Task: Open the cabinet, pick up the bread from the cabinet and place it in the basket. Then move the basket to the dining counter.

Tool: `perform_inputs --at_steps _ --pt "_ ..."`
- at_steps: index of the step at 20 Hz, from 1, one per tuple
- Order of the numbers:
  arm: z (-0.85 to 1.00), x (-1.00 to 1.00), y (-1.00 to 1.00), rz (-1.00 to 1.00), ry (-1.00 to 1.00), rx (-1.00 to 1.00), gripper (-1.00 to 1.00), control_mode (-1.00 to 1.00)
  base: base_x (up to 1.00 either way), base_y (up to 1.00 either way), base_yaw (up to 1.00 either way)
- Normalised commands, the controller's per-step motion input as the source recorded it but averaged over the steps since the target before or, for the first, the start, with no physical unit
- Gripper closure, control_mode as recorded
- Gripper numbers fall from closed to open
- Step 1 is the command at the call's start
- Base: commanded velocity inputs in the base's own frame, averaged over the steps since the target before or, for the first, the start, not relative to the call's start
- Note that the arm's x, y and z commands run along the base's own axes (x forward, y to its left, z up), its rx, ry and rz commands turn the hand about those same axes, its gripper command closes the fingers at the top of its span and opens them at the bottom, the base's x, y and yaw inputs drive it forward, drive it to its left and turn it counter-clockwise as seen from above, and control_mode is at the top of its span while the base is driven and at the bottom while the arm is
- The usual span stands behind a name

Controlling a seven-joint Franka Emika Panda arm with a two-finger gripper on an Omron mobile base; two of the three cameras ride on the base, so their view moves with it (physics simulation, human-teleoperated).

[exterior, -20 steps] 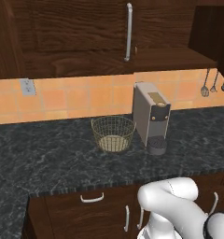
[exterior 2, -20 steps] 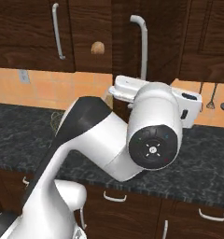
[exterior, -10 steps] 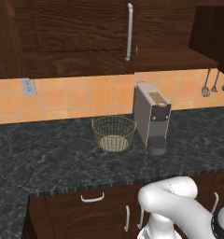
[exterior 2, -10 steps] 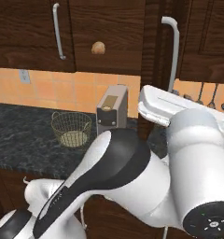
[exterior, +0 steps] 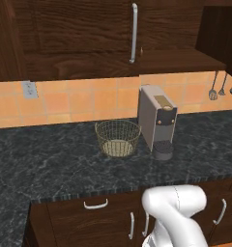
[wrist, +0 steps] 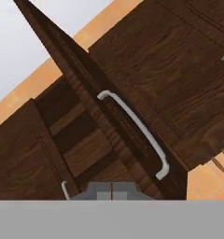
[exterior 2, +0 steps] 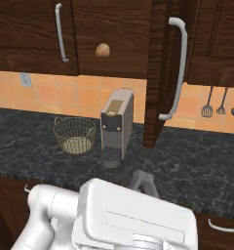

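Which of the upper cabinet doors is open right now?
The right-hand cabinet door, swung outward edge-on with its long handle facing the room; the left door stays flush.

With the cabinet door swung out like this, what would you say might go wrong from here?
1. The open door juts out over the counter, beside the bread; a reach from the right may clip it or its handle.
2. The tool is shut; unless it opens first, it could knock the small loaf deeper in.
3. The coffee machine stands right beside the basket, so lowering the bread may bump it.
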Motion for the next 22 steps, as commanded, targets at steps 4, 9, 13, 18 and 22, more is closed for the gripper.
perform_inputs --at_steps 4,9,13,18,22 --pt "-0.38 -0.16 1.00 -0.12 -0.51 0.09 1.00 -1.00 0.00 0.00 0.00" --pt "0.00 0.00 1.00 -0.23 -0.34 0.00 1.00 -1.00 0.00 0.00 0.00" --pt "0.04 0.30 1.00 -0.19 -0.09 -0.04 1.00 -1.00 0.00 0.00 0.00" --pt "0.12 0.33 1.00 -0.15 -0.03 -0.20 1.00 -1.00 0.00 0.00 0.00" --pt "0.23 0.13 1.00 -0.33 0.00 -0.40 1.00 -1.00 0.00 0.00 0.00"
